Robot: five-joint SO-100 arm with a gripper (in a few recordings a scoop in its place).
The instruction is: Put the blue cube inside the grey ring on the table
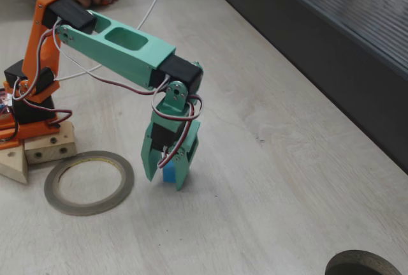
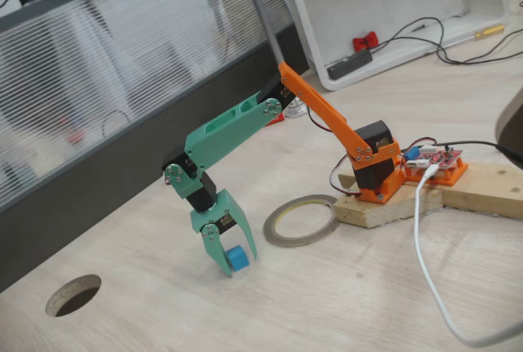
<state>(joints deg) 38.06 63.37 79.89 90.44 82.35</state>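
Now open jaws [image 1: 167, 174] surround the blue cube [image 1: 169, 173] beside the grey ring [image 1: 89, 182].

Set high and close above the grey ring [image 1: 89, 182] in a fixed view, facing down across the worktop [image 1: 280, 179] toward the dark ledge [image 1: 331, 52]. Set lower and farther back in another fixed view, beyond the ring [image 2: 301, 220], facing that ledge [image 2: 106, 197] obliquely. Shared by both: ring, arm, surrounding worktop.
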